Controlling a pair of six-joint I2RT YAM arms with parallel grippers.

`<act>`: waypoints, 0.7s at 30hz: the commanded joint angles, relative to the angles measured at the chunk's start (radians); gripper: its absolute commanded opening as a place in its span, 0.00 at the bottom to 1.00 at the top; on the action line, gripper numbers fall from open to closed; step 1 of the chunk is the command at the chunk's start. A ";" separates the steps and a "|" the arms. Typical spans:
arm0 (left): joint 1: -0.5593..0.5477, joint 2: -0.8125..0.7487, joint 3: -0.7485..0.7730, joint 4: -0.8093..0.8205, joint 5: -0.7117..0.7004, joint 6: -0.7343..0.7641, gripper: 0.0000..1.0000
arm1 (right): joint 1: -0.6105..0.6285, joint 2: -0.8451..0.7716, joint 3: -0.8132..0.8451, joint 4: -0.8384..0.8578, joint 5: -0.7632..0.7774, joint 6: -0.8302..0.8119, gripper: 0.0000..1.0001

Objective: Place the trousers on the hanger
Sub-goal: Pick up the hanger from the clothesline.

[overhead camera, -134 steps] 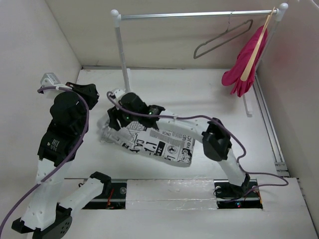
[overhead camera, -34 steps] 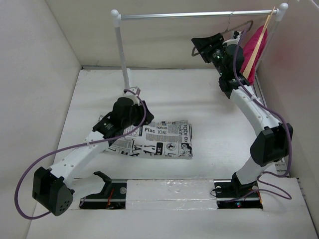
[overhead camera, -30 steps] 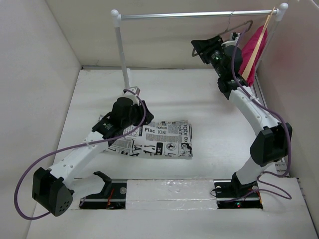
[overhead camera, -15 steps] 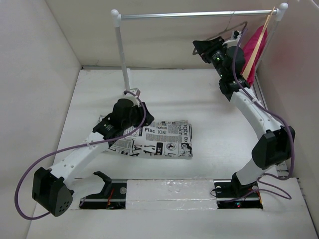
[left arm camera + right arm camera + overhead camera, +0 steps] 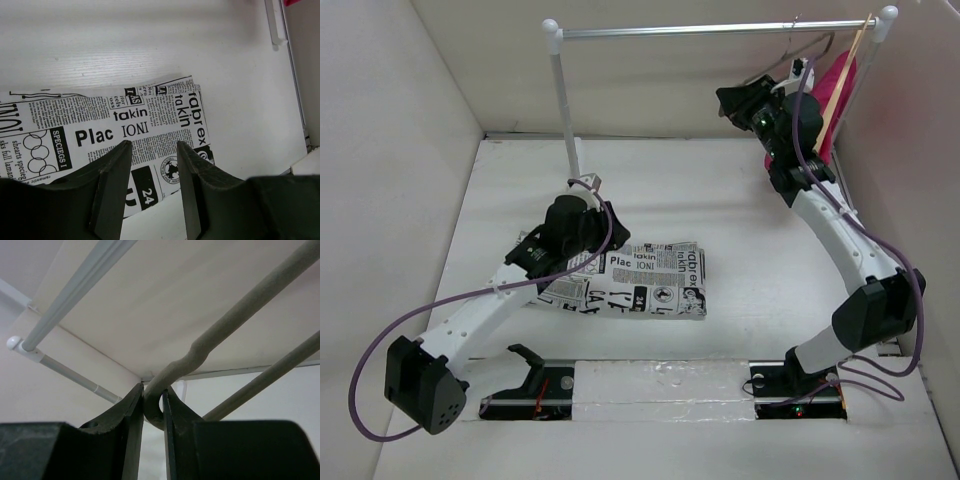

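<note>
Near the middle of the white worktop (image 5: 720,200), the trousers (image 5: 640,285) lie folded into a flat, roughly oblong bundle, newsprint side up, with big black lettering across the top fold

The left claw (image 5: 570,235) is down over the left end of that bundle. From its own camera the two dark fingers (image 5: 112,175) stand partly apart with nothing between them, only the printed cloth (image 5: 100,120) showing in the gap. Whether the tips touch the fabric I cannot tell

Farther back and to the right, the right arm reaches up high toward the rail (image 5: 720,29) that spans the back of the worktop. The right claw (image 5: 745,100) is pinched tight on the hanger (image 5: 790,58), and its wrist view shows the fingers (image 5: 132,410) nipping the grey wire (image 5: 225,325) at a bend, with the rail (image 5: 80,277) running overhead. The hanger's hook sits up at the rail, near its right end

Just beyond it, at the rail's far right, a pink garment (image 5: 835,85) hangs on a pale wooden hanger (image 5: 845,72)
</note>
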 commanded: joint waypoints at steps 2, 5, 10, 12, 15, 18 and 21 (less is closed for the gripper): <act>-0.001 -0.002 0.058 0.019 -0.001 -0.006 0.37 | 0.009 -0.064 0.035 0.000 -0.024 -0.131 0.00; -0.001 0.003 0.095 0.009 -0.001 -0.001 0.38 | 0.009 -0.096 -0.008 0.017 -0.056 -0.149 0.00; -0.001 0.015 0.199 -0.016 0.017 0.002 0.40 | 0.000 -0.166 -0.118 0.035 -0.105 -0.180 0.00; -0.001 0.027 0.244 -0.030 0.037 -0.001 0.45 | 0.000 -0.183 -0.137 0.019 -0.122 -0.198 0.00; -0.001 0.040 0.331 -0.050 0.072 -0.009 0.50 | -0.020 -0.216 -0.176 0.012 -0.170 -0.215 0.00; -0.001 0.061 0.417 -0.062 0.100 -0.018 0.55 | -0.011 -0.248 -0.201 -0.032 -0.205 -0.265 0.00; -0.001 0.093 0.506 -0.070 0.132 -0.026 0.56 | -0.002 -0.294 -0.250 -0.093 -0.227 -0.318 0.00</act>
